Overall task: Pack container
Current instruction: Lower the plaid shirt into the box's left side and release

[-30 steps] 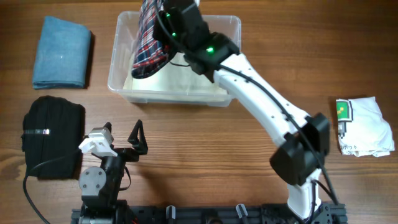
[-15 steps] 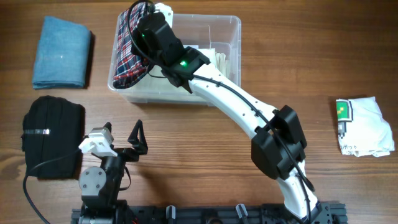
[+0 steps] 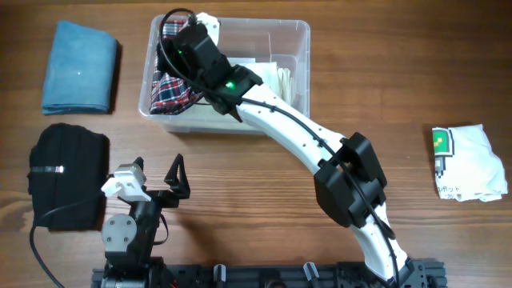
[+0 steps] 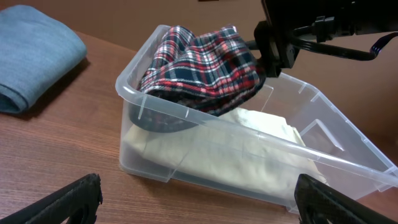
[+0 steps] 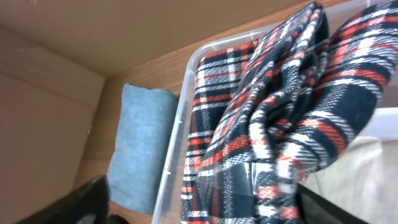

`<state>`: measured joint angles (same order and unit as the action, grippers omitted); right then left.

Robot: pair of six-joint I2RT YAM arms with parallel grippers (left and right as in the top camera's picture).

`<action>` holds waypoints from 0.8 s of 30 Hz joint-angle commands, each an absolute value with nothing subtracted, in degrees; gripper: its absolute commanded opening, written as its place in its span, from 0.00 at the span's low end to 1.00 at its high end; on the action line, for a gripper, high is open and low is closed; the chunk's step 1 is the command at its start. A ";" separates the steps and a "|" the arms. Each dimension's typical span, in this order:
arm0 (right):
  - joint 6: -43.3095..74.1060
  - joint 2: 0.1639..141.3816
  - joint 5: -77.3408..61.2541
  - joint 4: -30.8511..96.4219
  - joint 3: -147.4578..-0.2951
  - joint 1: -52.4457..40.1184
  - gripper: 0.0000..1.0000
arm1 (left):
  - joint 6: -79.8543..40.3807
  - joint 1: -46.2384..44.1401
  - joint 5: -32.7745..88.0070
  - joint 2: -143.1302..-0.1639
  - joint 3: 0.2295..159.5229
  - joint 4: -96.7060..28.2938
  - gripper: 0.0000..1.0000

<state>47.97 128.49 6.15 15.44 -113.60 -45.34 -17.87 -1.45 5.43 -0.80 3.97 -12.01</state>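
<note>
releasing plaid cloth (image 4: 202, 59) into container (image 3: 298, 36), far-left table edge; right gripper (image 3: 182, 60) opening, letting go of cloth; left gripper (image 3: 156, 186) spread wide, idle.

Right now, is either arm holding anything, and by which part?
The right end effector is opening and no longer holds the plaid cloth in the container. The left end effector holds nothing.

container (image 3: 292, 32): clear rectangular plastic bin, upright at table's far middle | holds cream cloth (image 4: 249, 134) on base | plaid cloth (image 4: 205, 59) bunched at left end
</note>
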 commanded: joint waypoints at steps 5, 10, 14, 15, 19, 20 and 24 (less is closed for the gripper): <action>43.66 129.05 2.52 14.94 -113.91 -45.84 0.99 | -16.95 -1.72 5.06 -0.34 3.62 -11.86 1.00; 31.24 124.60 9.10 18.20 -113.93 -45.71 1.00 | -16.93 -1.72 5.06 -0.34 3.62 -11.86 1.00; 19.86 123.31 16.64 26.02 -113.93 -45.74 1.00 | -16.93 -1.72 5.06 -0.34 3.62 -11.86 1.00; 17.91 123.31 19.66 28.56 -113.91 -45.74 1.00 | -16.95 -1.72 5.06 -0.34 3.62 -11.86 1.00; 13.02 123.31 22.94 30.50 -113.91 -45.60 1.00 | -16.93 -1.72 5.06 -0.34 3.62 -11.84 1.00; 13.06 123.33 22.94 30.61 -113.91 -45.36 1.00 | -16.93 -1.72 5.06 -0.34 3.62 -11.84 1.00; 13.67 123.33 22.02 32.56 -113.89 -43.00 0.98 | -16.93 -1.72 5.06 -0.34 3.62 -11.86 1.00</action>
